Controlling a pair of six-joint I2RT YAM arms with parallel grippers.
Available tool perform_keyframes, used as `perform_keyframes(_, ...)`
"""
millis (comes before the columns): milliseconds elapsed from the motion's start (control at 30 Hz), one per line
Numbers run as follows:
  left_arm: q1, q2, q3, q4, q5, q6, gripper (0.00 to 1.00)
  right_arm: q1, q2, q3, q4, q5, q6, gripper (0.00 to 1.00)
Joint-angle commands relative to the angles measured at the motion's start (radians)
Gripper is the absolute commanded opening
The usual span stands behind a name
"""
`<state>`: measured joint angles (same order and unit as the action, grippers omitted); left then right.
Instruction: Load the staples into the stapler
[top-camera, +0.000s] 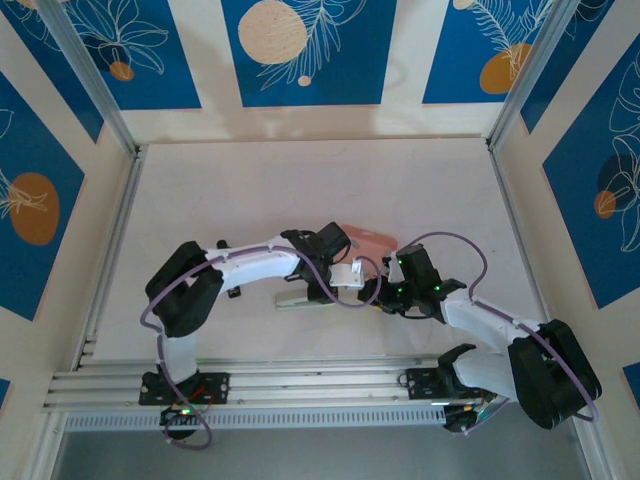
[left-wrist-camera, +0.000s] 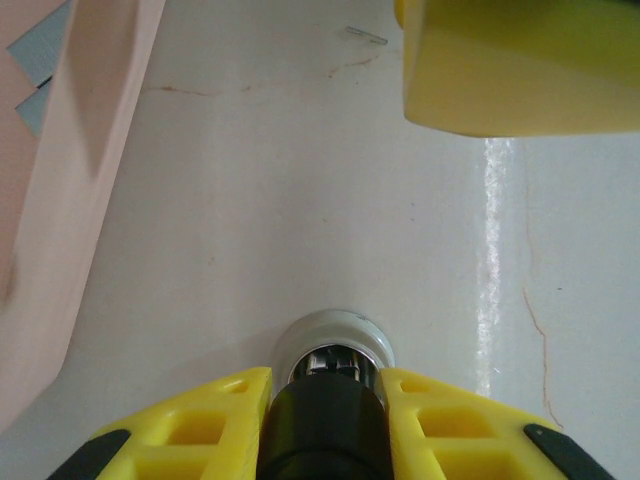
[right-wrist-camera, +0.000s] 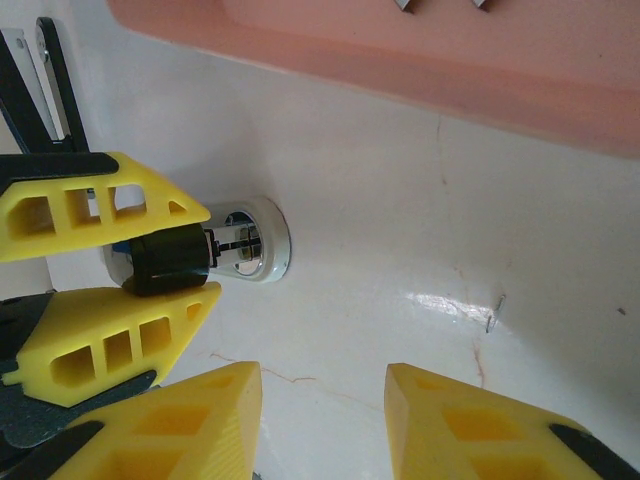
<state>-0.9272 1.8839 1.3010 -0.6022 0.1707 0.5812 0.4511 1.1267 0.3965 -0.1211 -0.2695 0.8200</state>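
Left pincer (left-wrist-camera: 325, 390) pinching the stapler (right-wrist-camera: 250, 248) by its black end; right pincer (right-wrist-camera: 325, 400) spread, empty. Staples (right-wrist-camera: 403, 4) lie in the pink tray (right-wrist-camera: 420, 60) ahead of it: loading judged not yet begun.

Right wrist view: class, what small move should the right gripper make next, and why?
Probably ease the right gripper toward the small grey metal staple strips in the shallow pink rectangular tray: its jaws stand open and empty, while the left gripper is shut on the slim white stapler with black end.
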Motion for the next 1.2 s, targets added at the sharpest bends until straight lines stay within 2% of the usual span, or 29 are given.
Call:
perform_keyframes(0,-0.015,0.072,-0.012,-0.019,-0.01,-0.001,0.26,-0.005,-0.016,-0.016,-0.016,-0.016,-0.014,0.37)
perform_keyframes(1167,-0.028,0.152,0.017,-0.07,-0.109,-0.033,0.27,-0.007,-0.012,-0.018,-0.007,-0.012,-0.015,0.37)
